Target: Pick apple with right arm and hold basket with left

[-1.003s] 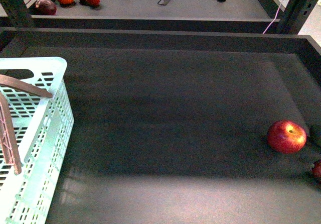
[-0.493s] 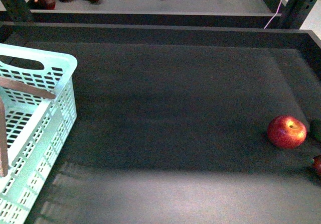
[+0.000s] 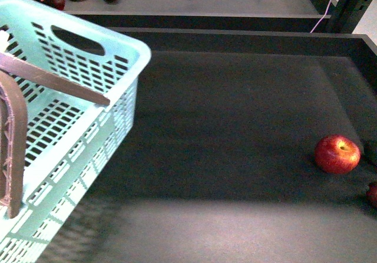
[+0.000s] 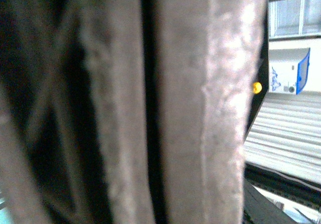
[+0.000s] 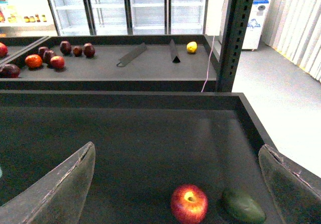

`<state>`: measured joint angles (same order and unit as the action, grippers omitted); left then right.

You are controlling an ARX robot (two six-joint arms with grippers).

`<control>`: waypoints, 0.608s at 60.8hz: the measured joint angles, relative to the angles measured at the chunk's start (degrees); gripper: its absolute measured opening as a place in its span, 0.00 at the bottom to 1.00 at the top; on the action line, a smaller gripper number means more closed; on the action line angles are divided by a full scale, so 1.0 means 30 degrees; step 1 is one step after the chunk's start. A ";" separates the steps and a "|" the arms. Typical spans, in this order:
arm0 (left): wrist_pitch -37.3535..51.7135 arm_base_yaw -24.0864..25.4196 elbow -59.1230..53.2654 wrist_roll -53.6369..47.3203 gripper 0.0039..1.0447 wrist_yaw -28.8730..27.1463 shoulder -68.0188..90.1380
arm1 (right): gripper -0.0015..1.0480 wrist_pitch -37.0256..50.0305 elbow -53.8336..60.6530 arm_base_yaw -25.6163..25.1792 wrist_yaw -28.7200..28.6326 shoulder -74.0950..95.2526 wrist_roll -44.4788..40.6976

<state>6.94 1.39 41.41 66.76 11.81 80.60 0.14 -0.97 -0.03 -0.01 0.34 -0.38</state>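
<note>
The apple (image 3: 337, 154) sits on the dark tabletop (image 3: 224, 127) at the lower right of the front view. It is well apart from the basket (image 3: 121, 107), which fills the left side with its rim slanting and its brown handles (image 3: 16, 121) crossing the opening. In the right wrist view the apple lies low in the frame, just beside a dark green fruit (image 5: 244, 207). The right gripper (image 5: 176, 153) has its jaws spread wide, holding nothing. Blurred brownish ribbed surfaces fill the left wrist view, so the state of the left gripper's jaws cannot be told.
</note>
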 joint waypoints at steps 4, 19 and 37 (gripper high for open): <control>-0.0503 -0.1013 0.0291 -0.0095 0.29 -0.0124 -0.0291 | 0.92 -0.0007 0.0000 0.0000 0.0000 0.0000 0.0000; -0.1719 -0.4969 0.1676 -0.0459 0.28 -0.0954 -0.0765 | 0.92 -0.0007 0.0000 0.0000 0.0000 0.0000 0.0000; -0.2186 -0.9107 0.3774 -0.0860 0.28 -0.1457 -0.0364 | 0.92 -0.0007 0.0000 0.0000 0.0000 0.0000 0.0000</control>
<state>0.38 -25.93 52.73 64.18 7.44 79.50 0.12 -0.97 -0.03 -0.01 0.34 -0.38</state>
